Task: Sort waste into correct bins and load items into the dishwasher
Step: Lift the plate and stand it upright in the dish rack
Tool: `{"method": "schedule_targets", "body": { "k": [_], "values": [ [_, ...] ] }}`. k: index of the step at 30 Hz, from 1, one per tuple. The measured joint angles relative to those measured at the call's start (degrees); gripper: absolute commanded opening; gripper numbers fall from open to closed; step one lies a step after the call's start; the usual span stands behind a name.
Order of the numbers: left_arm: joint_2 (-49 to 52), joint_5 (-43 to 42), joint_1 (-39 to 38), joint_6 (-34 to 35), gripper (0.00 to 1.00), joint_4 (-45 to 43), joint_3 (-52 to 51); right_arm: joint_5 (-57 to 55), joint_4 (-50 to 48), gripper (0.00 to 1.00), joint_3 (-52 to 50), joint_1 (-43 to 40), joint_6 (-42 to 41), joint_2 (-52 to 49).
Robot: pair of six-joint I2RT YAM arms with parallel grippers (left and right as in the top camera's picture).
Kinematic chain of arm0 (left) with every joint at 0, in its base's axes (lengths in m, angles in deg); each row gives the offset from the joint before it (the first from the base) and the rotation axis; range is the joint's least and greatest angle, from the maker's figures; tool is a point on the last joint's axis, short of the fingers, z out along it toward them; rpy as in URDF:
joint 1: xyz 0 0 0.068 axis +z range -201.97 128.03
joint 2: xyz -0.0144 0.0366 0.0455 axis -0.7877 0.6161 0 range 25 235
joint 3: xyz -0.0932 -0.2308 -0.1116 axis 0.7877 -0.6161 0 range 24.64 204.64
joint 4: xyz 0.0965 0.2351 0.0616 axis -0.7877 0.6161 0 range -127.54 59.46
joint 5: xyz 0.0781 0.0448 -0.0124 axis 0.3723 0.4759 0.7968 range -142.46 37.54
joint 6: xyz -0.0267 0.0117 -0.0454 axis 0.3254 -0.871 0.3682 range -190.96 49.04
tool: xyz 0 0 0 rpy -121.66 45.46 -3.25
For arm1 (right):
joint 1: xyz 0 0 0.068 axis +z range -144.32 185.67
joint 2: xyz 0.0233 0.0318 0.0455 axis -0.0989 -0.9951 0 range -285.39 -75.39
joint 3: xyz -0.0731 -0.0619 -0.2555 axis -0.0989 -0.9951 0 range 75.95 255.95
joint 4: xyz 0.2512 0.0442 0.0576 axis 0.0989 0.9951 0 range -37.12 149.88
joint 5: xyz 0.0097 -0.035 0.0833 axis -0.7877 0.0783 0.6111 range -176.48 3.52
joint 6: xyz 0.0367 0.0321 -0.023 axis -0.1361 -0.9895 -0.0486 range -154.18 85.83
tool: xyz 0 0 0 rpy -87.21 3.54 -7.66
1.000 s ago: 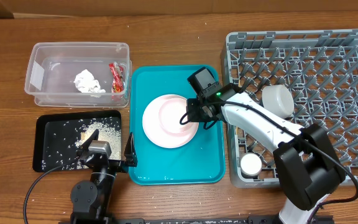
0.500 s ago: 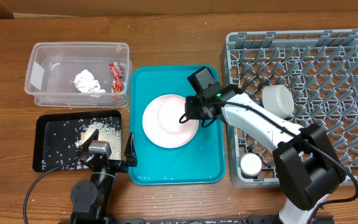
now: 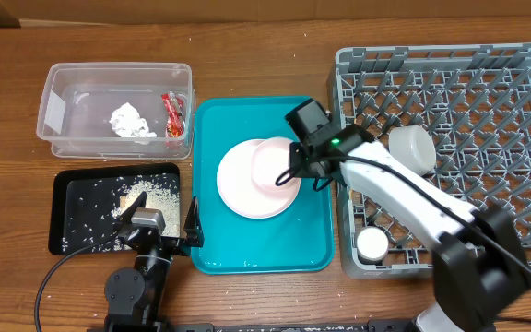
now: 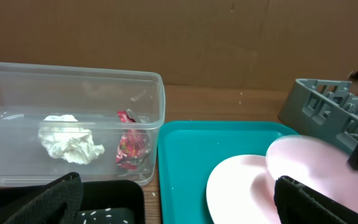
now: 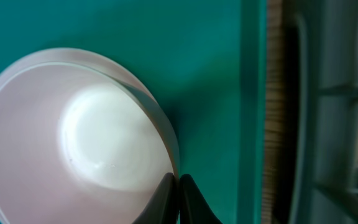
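The pale pink-white plate (image 3: 247, 184) lies on the teal tray (image 3: 316, 244). My right gripper (image 3: 295, 175) is shut on the rim (image 5: 166, 140) of a pink bowl, and the bowl is lifted off the plate. My left gripper (image 3: 159, 219) is open and empty, raised between the black tray (image 3: 72, 235) and the teal tray. The black tray holds rice grains and scraps (image 3: 136, 198). The clear tub (image 3: 58, 78) holds the white napkin (image 3: 129, 120) and the red wrapper (image 3: 171, 111). The grey dish rack (image 3: 514, 65) holds the bowl (image 3: 411, 148) and the white cup (image 3: 371, 243). No chopsticks are in view.
The left wrist view shows the tub (image 4: 154, 93), napkin (image 4: 70, 144), wrapper (image 4: 131, 146), teal tray (image 4: 185, 155), plate (image 4: 241, 190) and a corner of the rack (image 4: 319, 102). A brown cardboard wall (image 4: 197, 37) stands behind the table.
My right gripper has shifted slightly right and up while holding the pink bowl's rim. The bowl's right side has come up off the plate. The left arm has not moved.
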Motion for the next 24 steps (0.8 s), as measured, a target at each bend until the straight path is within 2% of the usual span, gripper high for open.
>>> {"method": "schedule_targets", "body": {
  "k": [7, 12, 17, 24],
  "values": [
    [0.00, 0.00, 0.00, 0.02, 1.00, 0.00, 0.00, -10.32, 4.07, 0.04, 0.55, 0.02, 0.00, 7.54],
    [0.00, 0.00, 0.00, 0.02, 1.00, 0.00, 0.00, -28.26, 10.78, 0.04, 0.61, -0.35, -4.09, 9.16],
    [0.00, 0.02, 0.00, 0.00, 1.00, 0.00, 0.00, -45.86, 12.24, 0.04, 0.61, -1.84, -7.96, 13.66],
    [0.00, 0.00, 0.00, 0.02, 1.00, 0.00, 0.00, -60.61, 12.72, 0.04, 0.76, -7.82, -9.42, 20.59]
  ]
}}
